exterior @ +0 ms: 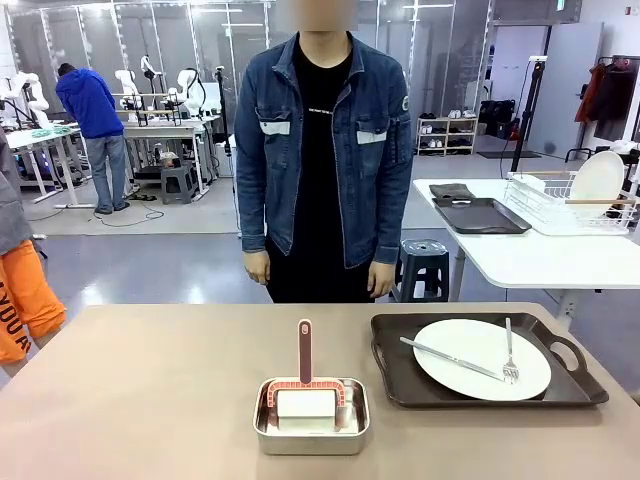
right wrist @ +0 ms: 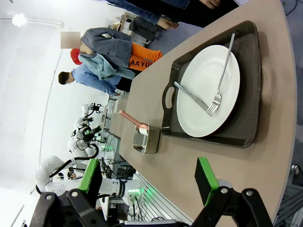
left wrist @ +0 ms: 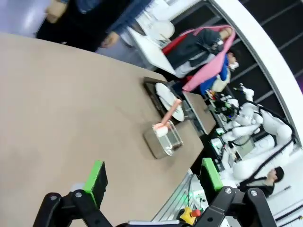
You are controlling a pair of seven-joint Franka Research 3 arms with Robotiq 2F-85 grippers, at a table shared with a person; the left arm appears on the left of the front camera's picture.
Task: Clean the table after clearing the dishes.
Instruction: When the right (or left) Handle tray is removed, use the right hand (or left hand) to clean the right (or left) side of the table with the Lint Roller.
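Left gripper [left wrist: 154, 182]: jaws spread wide, empty, over the table [exterior: 150, 400]. Centre, steel pan [exterior: 311, 432]: I could clip its brush handle [exterior: 305, 350], which rises toward the person. Right, the tray [exterior: 395, 395] sits on the table with plate [exterior: 480, 340], knife [exterior: 450, 358] and fork [exterior: 509, 355] loose. I judge a one-handle lift would tilt and spill them. Its long axis runs left-right. Right gripper [right wrist: 147, 182]: wide, empty.

Black left claw [left wrist: 154, 176], green pads [left wrist: 96, 179], person's denim jacket [exterior: 372, 150]

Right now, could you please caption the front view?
Tray with plate, fork and knife beside steel pan; person stands opposite.
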